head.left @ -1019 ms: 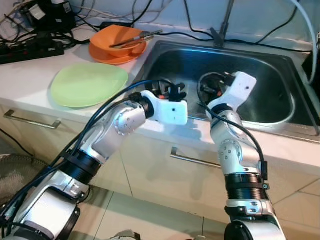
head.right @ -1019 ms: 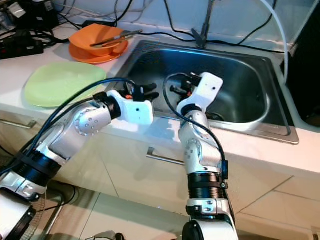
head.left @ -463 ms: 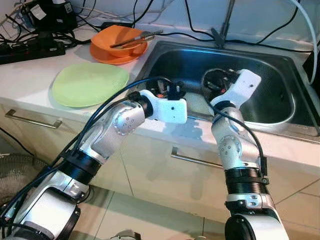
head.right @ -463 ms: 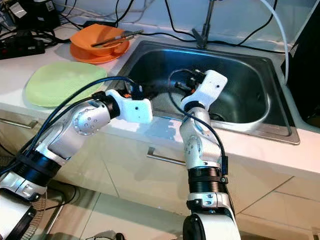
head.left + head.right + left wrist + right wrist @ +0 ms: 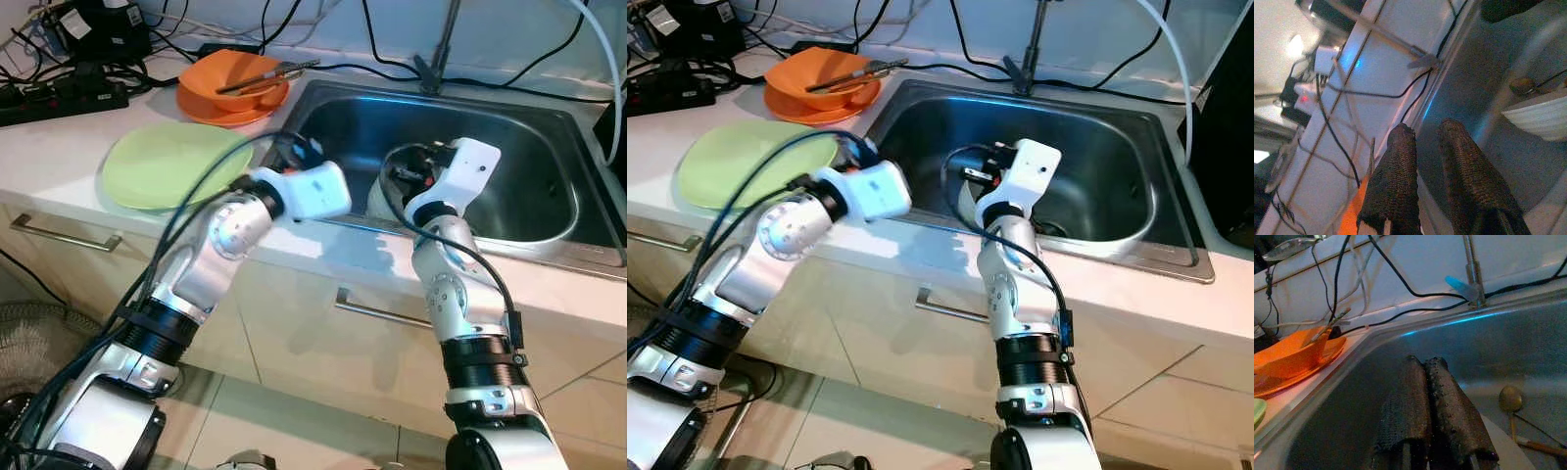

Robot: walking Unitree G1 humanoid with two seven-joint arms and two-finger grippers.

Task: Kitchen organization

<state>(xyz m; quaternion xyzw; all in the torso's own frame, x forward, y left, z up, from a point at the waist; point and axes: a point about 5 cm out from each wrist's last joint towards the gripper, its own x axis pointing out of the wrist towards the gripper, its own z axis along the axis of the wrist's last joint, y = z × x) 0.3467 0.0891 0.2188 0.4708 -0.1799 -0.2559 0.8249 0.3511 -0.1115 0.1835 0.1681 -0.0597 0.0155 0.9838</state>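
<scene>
- Left gripper (image 5: 1437, 161) hovers over the sink's (image 5: 509, 147) near-left rim, fingers slightly parted, holding nothing.
- Right gripper (image 5: 1427, 401) reaches into the sink, fingers pressed together.
- Spoon (image 5: 1511, 401) lies in the sink.
- Green plate (image 5: 167, 162) and orange bowl (image 5: 230, 83) sit left on the counter.

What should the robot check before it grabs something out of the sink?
1. Right hand over the sink: ok.
2. Right hand opened for grabbing: not ok, its fingers are pressed together.
3. Left hand empty: ok, a small gap between the fingers and nothing in it.
4. Things to pick in the basin: ok, a spoon and a white dish lie there.
5. Spot on the counter for dishes: ok, the green plate has nothing on it; the orange bowl holds utensils.
</scene>
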